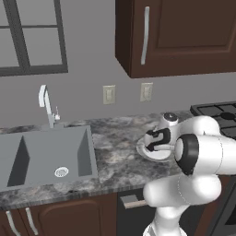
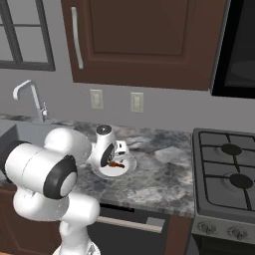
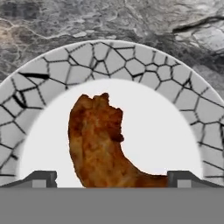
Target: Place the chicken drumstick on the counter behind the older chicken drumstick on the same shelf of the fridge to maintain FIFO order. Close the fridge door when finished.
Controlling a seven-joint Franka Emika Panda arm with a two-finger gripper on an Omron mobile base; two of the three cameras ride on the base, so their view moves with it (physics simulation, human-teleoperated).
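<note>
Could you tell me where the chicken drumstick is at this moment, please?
The drumstick lies on a white plate on the counter, between sink and stove, right under the hand.

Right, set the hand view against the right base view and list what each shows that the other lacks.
Hand view alone: the plate's cracked-mosaic rim and the gripper's fingertips standing apart on either side of the chicken drumstick. Right base view alone: the stove, wall cabinet, faucet, wall outlets and the arm. Shared: the drumstick on the plate on the marbled counter.
</note>
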